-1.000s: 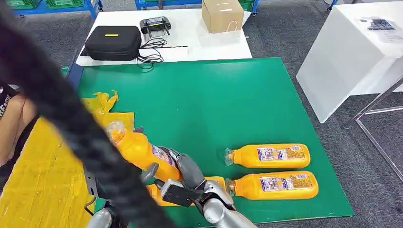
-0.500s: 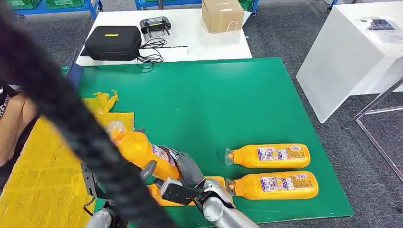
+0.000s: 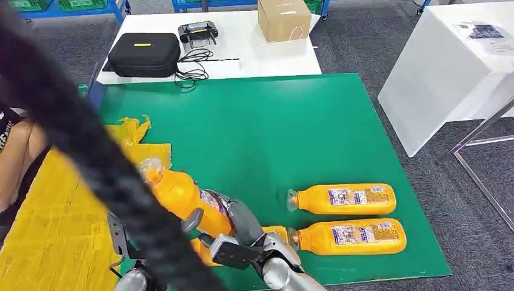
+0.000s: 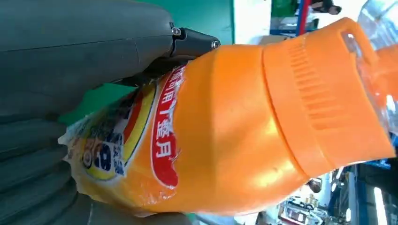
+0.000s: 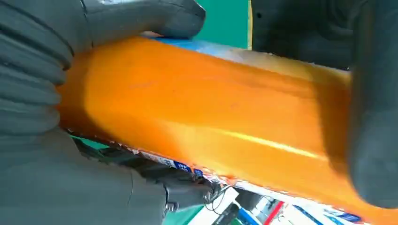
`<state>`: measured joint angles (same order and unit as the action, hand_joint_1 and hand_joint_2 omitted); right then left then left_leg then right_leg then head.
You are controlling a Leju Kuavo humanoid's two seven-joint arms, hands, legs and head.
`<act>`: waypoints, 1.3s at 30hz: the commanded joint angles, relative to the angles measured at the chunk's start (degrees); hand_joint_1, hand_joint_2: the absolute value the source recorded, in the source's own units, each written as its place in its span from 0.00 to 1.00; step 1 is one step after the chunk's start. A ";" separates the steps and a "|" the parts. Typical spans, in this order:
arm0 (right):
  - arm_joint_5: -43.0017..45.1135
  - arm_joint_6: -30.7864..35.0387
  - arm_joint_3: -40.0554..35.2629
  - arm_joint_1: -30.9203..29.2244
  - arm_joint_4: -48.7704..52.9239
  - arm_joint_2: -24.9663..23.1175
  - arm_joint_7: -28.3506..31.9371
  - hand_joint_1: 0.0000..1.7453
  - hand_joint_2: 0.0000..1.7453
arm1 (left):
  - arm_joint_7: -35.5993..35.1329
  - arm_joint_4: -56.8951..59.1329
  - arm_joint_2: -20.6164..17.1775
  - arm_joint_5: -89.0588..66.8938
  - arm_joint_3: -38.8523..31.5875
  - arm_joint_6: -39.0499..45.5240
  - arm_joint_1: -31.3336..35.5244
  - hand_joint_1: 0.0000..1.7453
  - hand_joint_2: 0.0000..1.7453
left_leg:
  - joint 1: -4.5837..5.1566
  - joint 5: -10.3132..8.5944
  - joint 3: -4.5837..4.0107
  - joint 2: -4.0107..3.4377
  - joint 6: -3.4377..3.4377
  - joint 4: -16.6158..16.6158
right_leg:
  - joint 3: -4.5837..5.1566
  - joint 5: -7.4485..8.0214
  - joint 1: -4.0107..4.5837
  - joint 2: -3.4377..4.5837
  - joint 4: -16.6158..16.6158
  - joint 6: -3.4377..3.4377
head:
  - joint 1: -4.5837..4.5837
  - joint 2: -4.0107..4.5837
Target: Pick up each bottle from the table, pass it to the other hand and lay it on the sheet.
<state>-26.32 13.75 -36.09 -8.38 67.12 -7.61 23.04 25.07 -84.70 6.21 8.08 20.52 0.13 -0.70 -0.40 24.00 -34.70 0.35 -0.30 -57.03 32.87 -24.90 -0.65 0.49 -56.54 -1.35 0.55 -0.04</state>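
An orange bottle (image 3: pixel 182 195) with a clear cap hangs tilted over the near left of the green mat (image 3: pixel 273 133), cap toward the yellow sheet (image 3: pixel 54 224). Both hands hold it. My right hand (image 3: pixel 242 233) grips its lower body; in the right wrist view the right hand (image 5: pixel 42 93) wraps the bottle (image 5: pixel 211 122), with the left hand's dark fingers (image 5: pixel 373 117) on its far part. My left hand (image 4: pixel 70 56) clasps the labelled bottle (image 4: pixel 225 126). Two more bottles (image 3: pixel 342 199) (image 3: pixel 348 236) lie on the mat at the right. Another bottle (image 3: pixel 276 232) lies partly hidden under my right hand.
A blurred black cable (image 3: pixel 91 157) crosses the left of the head view and hides much of my left arm. A person's limb (image 3: pixel 18 157) is beside the sheet. Behind the mat a white table holds a black case (image 3: pixel 144 54), a controller (image 3: pixel 199 31) and a box (image 3: pixel 283 18). A white cabinet (image 3: pixel 448 66) stands right.
The held bottle and both hands have shifted slightly. The bottles lying on the mat have not moved.
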 commanded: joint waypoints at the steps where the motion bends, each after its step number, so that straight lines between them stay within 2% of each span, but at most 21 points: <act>1: -3.84 2.92 1.79 4.46 10.12 3.31 -0.81 0.00 1.00 | 1.58 -0.75 -1.40 -17.62 -0.08 12.86 0.93 1.00 1.00 | -0.09 0.09 0.14 0.10 0.01 -0.05 | -0.24 -0.09 0.11 -0.17 0.04 0.05 | 0.00 0.00; 3: -6.05 4.35 2.74 5.92 12.31 3.62 -1.14 0.00 1.00 | -3.65 0.11 -2.44 -30.83 -0.06 20.53 1.80 1.00 1.00 | -0.08 0.08 0.19 0.06 0.01 -0.01 | -0.26 -0.07 0.09 -0.13 0.07 0.05 | 0.02 0.00; 7: -8.91 4.89 4.60 9.51 17.81 4.28 -2.18 0.00 1.00 | -8.68 -0.14 -3.49 -45.64 -3.10 25.27 2.01 1.00 1.00 | -0.07 0.04 0.13 0.20 0.00 0.00 | -0.22 -0.10 0.08 -0.27 0.04 0.04 | 0.00 0.00; 13: -9.21 4.76 4.67 9.83 18.32 4.32 -2.34 0.00 1.00 | -8.64 -0.45 -3.44 -45.75 -3.66 25.12 1.81 1.00 1.00 | -0.10 0.09 0.18 0.06 0.01 -0.02 | -0.23 -0.08 0.11 -0.14 0.07 0.04 | 0.00 0.00; 16: -11.67 4.58 4.92 10.81 19.62 4.19 -3.09 0.00 1.00 | -14.42 -0.28 -4.44 -61.68 -5.50 29.75 2.03 1.00 1.00 | -0.04 0.02 0.08 0.03 0.01 0.01 | -0.10 -0.03 0.04 -0.09 0.04 0.02 | 0.00 0.00; 21: -14.77 4.44 3.77 12.93 23.54 4.73 -4.33 0.00 1.00 | -21.77 -1.67 -7.04 -79.41 -8.11 28.59 1.60 1.00 1.00 | -0.07 0.06 0.10 -0.03 0.02 0.00 | -0.11 -0.04 0.08 -0.03 0.03 0.05 | 0.00 0.00; 23: -18.17 4.02 4.28 12.22 22.84 4.54 -9.35 0.00 1.00 | -25.81 0.02 -8.31 -87.02 -7.93 25.82 2.49 1.00 1.00 | -0.06 0.04 0.10 -0.03 0.03 0.01 | -0.10 -0.04 0.06 -0.03 0.03 0.05 | 0.00 0.00; 28: -18.19 4.08 4.33 12.18 22.75 4.44 -9.36 0.00 1.00 | -25.72 0.83 -8.48 -86.83 -7.95 25.92 2.70 1.00 1.00 | -0.13 0.09 0.24 -0.01 0.01 0.00 | -0.29 -0.06 0.14 -0.08 0.09 0.06 | 0.00 0.00; 29: -27.74 3.03 2.65 11.06 21.35 6.32 -15.76 0.00 1.00 | -28.91 5.75 -8.77 -90.34 -7.08 20.70 5.68 1.00 1.00 | -0.18 0.14 0.32 -0.02 0.01 -0.03 | -0.39 -0.08 0.20 -0.10 0.13 0.07 | 0.00 0.00; 31: -31.45 2.99 1.90 11.10 19.85 8.05 -19.28 0.00 1.00 | -30.37 18.65 -7.84 -91.50 -5.61 19.55 12.78 1.00 1.00 | -0.11 0.03 0.26 0.14 0.00 0.07 | -0.34 -0.05 0.12 -0.23 0.16 0.04 | 0.00 0.00; 34: -34.52 0.89 0.00 11.38 18.59 10.32 -22.52 0.00 1.00 | -31.70 34.35 -5.56 -92.46 -4.46 23.09 20.85 1.00 1.00 | -0.07 -0.15 0.33 0.54 -0.01 0.22 | -0.47 -0.01 0.08 -0.61 0.30 0.02 | 0.00 0.00; 35: -38.35 1.54 -0.69 11.74 18.94 11.64 -25.40 0.00 1.00 | -31.63 43.53 -2.68 -90.35 -5.82 22.92 25.54 1.00 1.00 | -0.04 -0.18 0.28 0.63 -0.02 0.21 | -0.47 0.01 0.06 -0.68 0.27 0.02 | 0.00 0.00; 39: -38.34 1.67 -0.72 12.03 19.30 12.06 -25.40 0.00 1.00 | -32.05 46.66 -1.79 -90.63 -5.62 24.26 27.24 1.00 1.00 | 0.00 -0.16 0.19 0.53 -0.08 0.11 | -0.35 0.00 0.03 -0.58 0.19 -0.02 | 0.02 0.00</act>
<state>-63.36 15.56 -33.94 4.27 89.15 -0.99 -0.87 -6.29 -66.05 -0.02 -82.82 13.55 22.12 12.83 -0.33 23.88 -34.69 0.52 -0.39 -57.04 32.85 -24.85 -0.66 0.34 -56.53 -1.41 0.57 -0.04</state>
